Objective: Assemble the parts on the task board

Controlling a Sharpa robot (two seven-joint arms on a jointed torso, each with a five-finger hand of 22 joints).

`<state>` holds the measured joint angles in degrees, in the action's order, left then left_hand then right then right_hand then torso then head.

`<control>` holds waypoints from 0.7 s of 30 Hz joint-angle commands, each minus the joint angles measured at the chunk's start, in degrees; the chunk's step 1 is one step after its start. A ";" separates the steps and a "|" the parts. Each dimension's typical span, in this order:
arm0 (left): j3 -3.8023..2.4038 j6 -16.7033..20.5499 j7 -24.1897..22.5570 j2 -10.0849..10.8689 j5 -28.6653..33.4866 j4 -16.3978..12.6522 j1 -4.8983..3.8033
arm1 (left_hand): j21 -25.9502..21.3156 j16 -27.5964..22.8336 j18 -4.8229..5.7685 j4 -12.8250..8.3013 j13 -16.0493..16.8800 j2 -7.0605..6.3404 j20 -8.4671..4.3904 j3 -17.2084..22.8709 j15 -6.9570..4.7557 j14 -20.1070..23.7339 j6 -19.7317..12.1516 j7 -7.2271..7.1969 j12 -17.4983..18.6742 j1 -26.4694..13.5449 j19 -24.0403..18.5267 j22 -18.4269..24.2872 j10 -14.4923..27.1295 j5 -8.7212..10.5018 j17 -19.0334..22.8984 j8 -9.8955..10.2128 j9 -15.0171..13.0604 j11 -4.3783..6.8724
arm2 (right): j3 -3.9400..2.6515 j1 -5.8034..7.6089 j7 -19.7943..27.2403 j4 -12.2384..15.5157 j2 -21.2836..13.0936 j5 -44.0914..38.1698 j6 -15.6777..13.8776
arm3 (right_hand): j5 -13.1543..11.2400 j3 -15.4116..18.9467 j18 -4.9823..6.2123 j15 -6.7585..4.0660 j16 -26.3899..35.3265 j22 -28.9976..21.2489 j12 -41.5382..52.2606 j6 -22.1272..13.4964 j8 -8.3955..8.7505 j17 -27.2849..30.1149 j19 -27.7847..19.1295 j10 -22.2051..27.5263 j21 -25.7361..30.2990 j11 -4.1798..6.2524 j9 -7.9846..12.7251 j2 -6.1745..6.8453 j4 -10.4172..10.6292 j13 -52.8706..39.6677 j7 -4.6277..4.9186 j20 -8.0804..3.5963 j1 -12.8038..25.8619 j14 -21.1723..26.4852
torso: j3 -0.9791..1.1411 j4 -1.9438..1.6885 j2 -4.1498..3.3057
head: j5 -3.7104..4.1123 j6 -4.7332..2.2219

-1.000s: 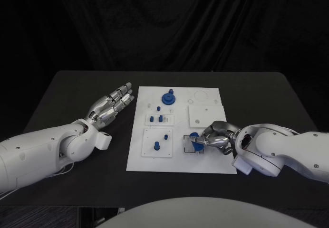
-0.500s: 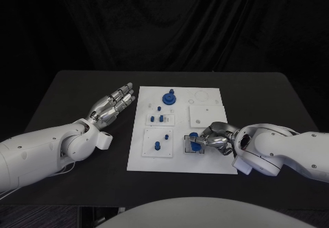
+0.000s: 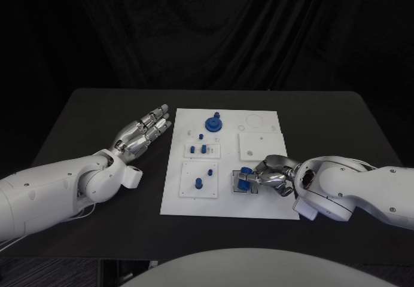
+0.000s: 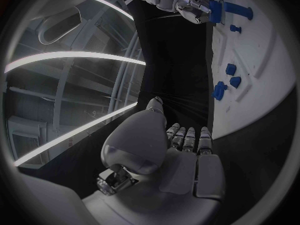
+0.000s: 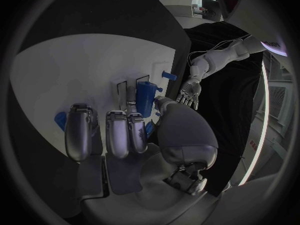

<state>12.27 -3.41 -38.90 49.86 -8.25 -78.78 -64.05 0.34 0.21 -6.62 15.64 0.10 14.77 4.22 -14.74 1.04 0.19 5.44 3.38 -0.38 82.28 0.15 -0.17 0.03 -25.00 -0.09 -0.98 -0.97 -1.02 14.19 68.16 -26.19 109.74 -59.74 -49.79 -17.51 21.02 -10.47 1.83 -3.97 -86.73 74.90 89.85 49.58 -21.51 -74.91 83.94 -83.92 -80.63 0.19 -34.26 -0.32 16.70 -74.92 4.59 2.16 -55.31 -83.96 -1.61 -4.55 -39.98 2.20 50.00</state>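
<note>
Two hands on the worktop (image 3: 362,113), head view: left hand (image 3: 142,131) flat, fingers spread, holding nothing, just beside the task board (image 3: 263,206); right hand (image 3: 269,173) gripping a blue part (image 3: 246,181) at the board's near right corner. Right wrist view: fingers (image 5: 119,130) curled against the blue part.
</note>
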 commanded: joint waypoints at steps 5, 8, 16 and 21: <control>-0.05 -0.82 -0.95 -0.07 -0.05 -0.09 0.15 | -0.21 -0.21 -0.59 0.11 -0.10 -0.08 0.34 0.18 0.38 -0.19 0.03 0.39 0.38 0.49 0.00 -0.06 -0.03 -0.19 0.09 -0.02 0.00 -0.49 | 0.02 -0.21 -1.77 0.00 0.09 -0.96 2.21 | -1.21 0.84 0.49 0.36 0.23 11.94 0.15 -0.36 0.47 -5.17 3.10 -6.08 0.35 -0.48 0.31 -0.03 -0.12 -15.08 0.05 0.35 0.88 -4.17 | -0.01 -0.04 0.00 | 0.09 0.00; -0.05 -0.88 -0.92 -0.11 -0.05 -0.08 0.17 | -0.21 -0.21 -0.55 0.11 -0.10 -0.09 0.41 0.19 0.49 -0.19 -0.01 0.39 0.38 0.51 0.00 -0.06 -0.03 -0.21 0.09 -0.01 0.01 -0.50 | 0.02 -0.21 -1.78 0.00 0.11 -1.03 2.45 | -1.74 1.11 0.50 0.37 0.26 11.92 0.15 -0.33 0.52 -5.11 3.09 -6.08 0.42 -0.51 0.42 0.04 -0.21 -15.08 0.06 0.38 0.83 -4.16 | 0.00 -0.02 0.01 | 0.07 0.00; -0.05 -1.02 -0.78 -0.16 -0.05 0.05 0.27 | -0.21 -0.21 -0.50 0.04 -0.10 -0.10 0.50 0.22 0.63 -0.19 -0.05 0.41 0.38 0.61 0.00 -0.06 -0.03 -0.33 0.09 0.00 0.01 -0.52 | 0.02 -0.22 -1.56 -0.04 0.12 -1.10 2.72 | -1.74 1.21 0.52 0.38 0.22 11.90 0.15 -0.14 0.46 -5.21 3.07 -6.08 0.49 -0.48 0.52 0.13 -0.54 -15.08 0.02 0.40 0.18 -4.18 | 0.01 0.04 -0.02 | -0.04 0.00; -0.05 -1.11 -0.71 -0.17 -0.05 0.11 0.34 | -0.21 -0.21 -0.38 -0.24 -0.10 -0.12 0.65 0.37 0.91 -0.19 -0.09 0.44 0.38 0.95 0.00 -0.06 -0.03 -0.64 0.09 0.01 0.02 -0.55 | 0.02 -0.22 -0.98 -0.03 0.12 -1.68 2.53 | -1.60 1.32 0.53 0.36 0.24 11.89 0.15 -0.12 0.45 -5.17 3.06 -6.08 0.56 -0.47 0.62 0.31 -0.88 -15.08 0.02 0.40 -0.60 -4.18 | 0.00 0.02 -0.01 | -0.07 0.00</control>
<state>12.27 -3.73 -38.83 49.80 -8.26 -78.61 -63.79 0.34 0.21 -6.62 15.40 0.06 14.69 4.64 -14.50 1.67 -0.02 5.44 3.38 -0.38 82.80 0.15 -0.16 0.04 -25.44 -0.05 -0.98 -0.97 -1.01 14.09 68.12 -26.69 109.59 -59.68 -50.81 -16.15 19.42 -9.22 1.82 -3.97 -86.74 74.90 89.84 49.51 -21.25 -74.91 83.94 -83.93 -80.42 0.20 -33.68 0.09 16.18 -74.91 4.66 2.16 -55.27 -83.95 -1.60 -4.52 -39.99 2.14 50.00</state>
